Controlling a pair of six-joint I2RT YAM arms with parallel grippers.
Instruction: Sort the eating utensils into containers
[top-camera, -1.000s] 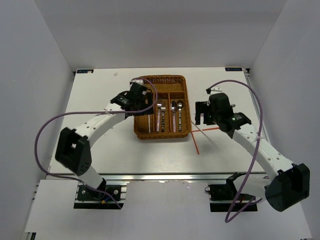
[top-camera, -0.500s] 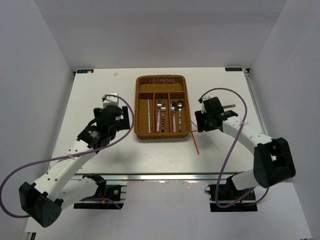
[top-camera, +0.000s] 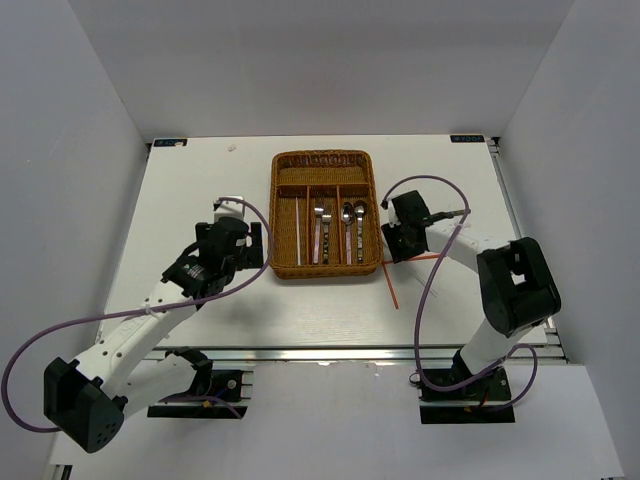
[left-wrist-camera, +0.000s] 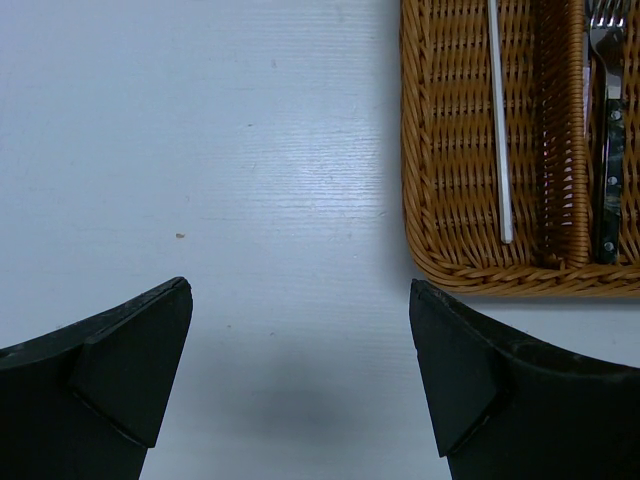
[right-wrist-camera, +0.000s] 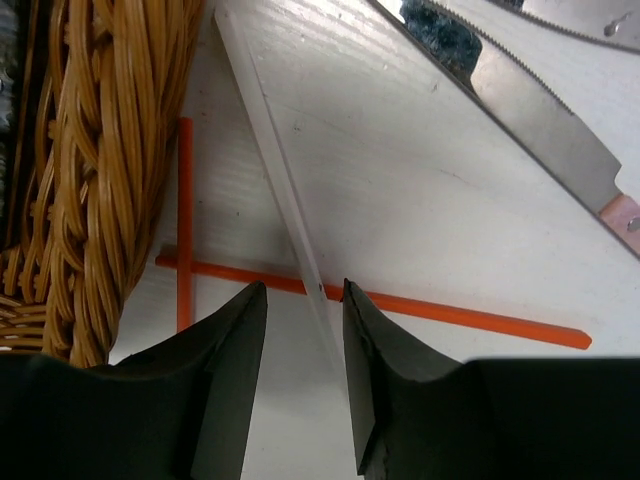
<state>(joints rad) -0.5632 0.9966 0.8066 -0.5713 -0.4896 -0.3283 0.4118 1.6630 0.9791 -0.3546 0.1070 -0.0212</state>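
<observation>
Pincers stand apart: right pincer (right-wrist-camera: 303, 290) straddles white chopstick (right-wrist-camera: 270, 160), left pincer (left-wrist-camera: 300, 290) gapes wide.

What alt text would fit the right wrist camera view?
The right pincer straddles a thin white chopstick lying on the white table, its black fingers not yet closed on it. Two thin red chopsticks lie crossed beside the brown woven wicker tray at left. Serrated metal tongs sit at upper right.

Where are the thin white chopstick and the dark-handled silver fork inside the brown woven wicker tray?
Thin white chopstick (left-wrist-camera: 499, 120): left wrist view, middle of its shaft.
Dark-handled silver fork (left-wrist-camera: 608, 170): left wrist view, on its handle.
</observation>
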